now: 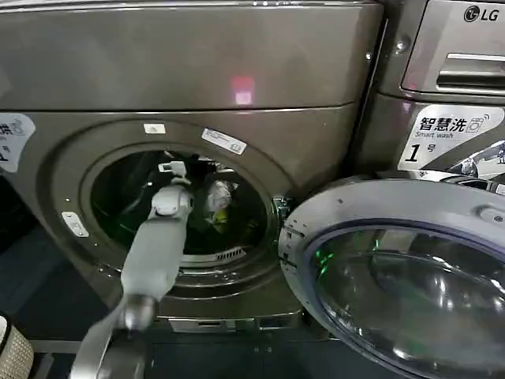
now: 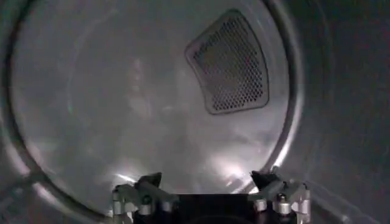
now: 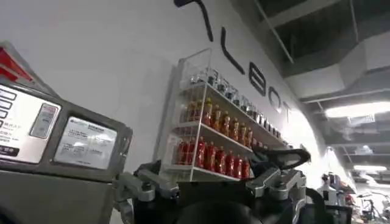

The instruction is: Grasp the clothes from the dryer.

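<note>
1. The dryer (image 1: 189, 95) fills most of the head view. It is dark and bronze-grey, and its round porthole faces the robot. This is why the arm can go straight in.

2. The door (image 1: 402, 276) is swung fully open to the right side of the porthole, so it does not block the way of the arm.

3. The left arm (image 1: 154, 260) reaches forward through the porthole, because the load lies deep inside.

4. The steel drum (image 2: 109, 109) shows in the left wrist view, with its perforated vent panel (image 2: 230, 64) on the back wall.

5. The left gripper (image 2: 210, 182) is inside the drum with its fingers spread wide and nothing between them. I judge it is ready to close on fabric.

6. The clothes (image 1: 218, 201) lie low in the drum, just to the right of the gripper, as a small pale and yellow-green bundle.

7. The right gripper (image 3: 213, 182) is parked away from the machine and points toward a wall with a shelf of bottles (image 3: 210, 143). Its fingers stand apart and hold nothing.
</note>
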